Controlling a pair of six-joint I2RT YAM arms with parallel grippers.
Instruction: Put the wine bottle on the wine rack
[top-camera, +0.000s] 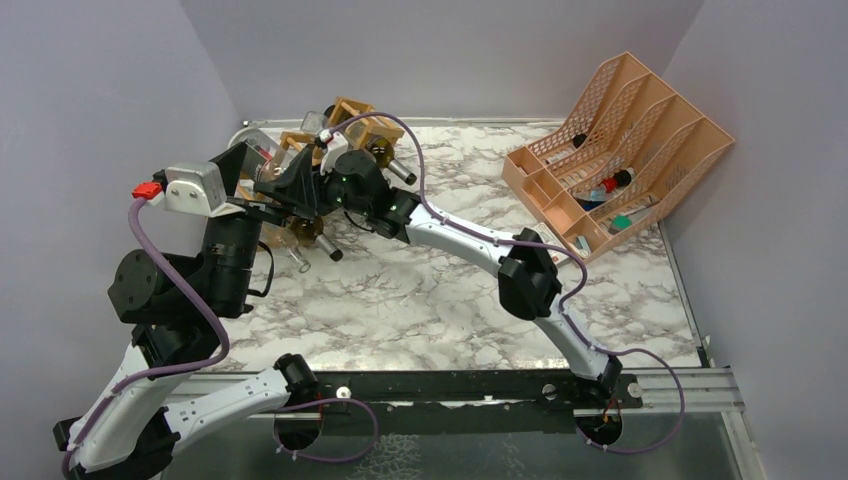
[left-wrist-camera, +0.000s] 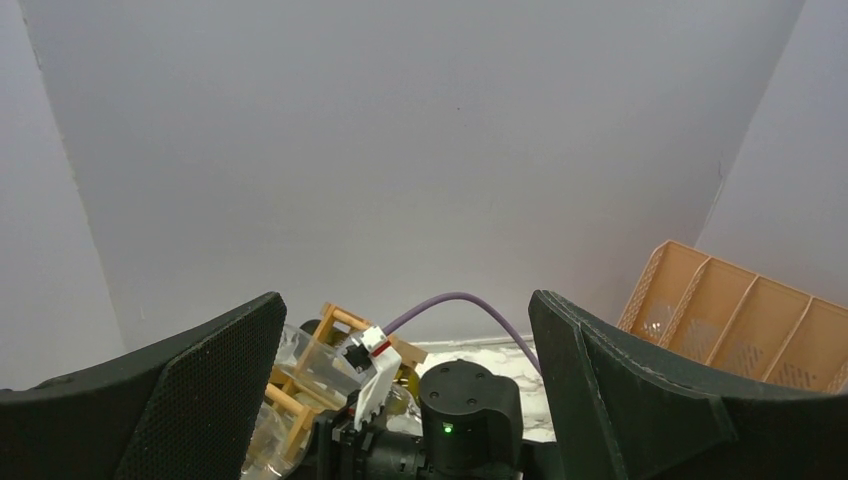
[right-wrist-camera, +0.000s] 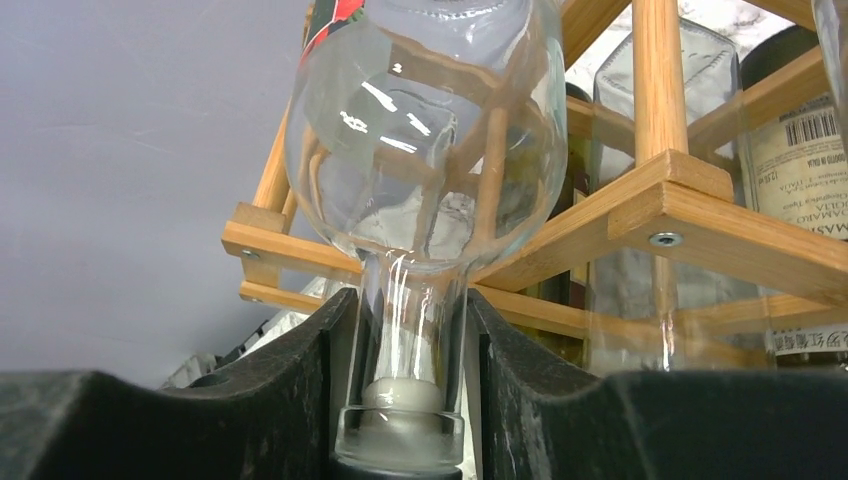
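My right gripper (right-wrist-camera: 412, 310) is clamped on the neck of the bottle (right-wrist-camera: 420, 150), just above the stopper, with 1 finger on each side. The bottle is clear glass and points base-first at the rack (right-wrist-camera: 690, 200) in the far left corner of the tabletop (top-camera: 420, 300). Its shoulder sits right at the front sticks. From the wrist view I cannot tell whether the base is already inside a cell, and in the top view both arms cover it.

My left gripper (left-wrist-camera: 405, 300) hangs above with its fingers wide apart and nothing between them.

I judge the step in hand to be sliding the bottle into its cell. To do it well I would:

- keep the bottle's long line square to the cell opening, so the glass runs along the sticks and does not wedge on a corner;
- push slowly along that line only, since a neck hold gives little leverage over a heavy body;
- keep clear of the dark labelled bottle (right-wrist-camera: 800, 150) in the neighbouring cell on the right;
- let go only once the body rests on the sticks and the neck no longer sags;
- hold the left arm where it is, or lift it, because the 2 wrists are crowded together over the rack.

The rack is light and could shift if I shove.
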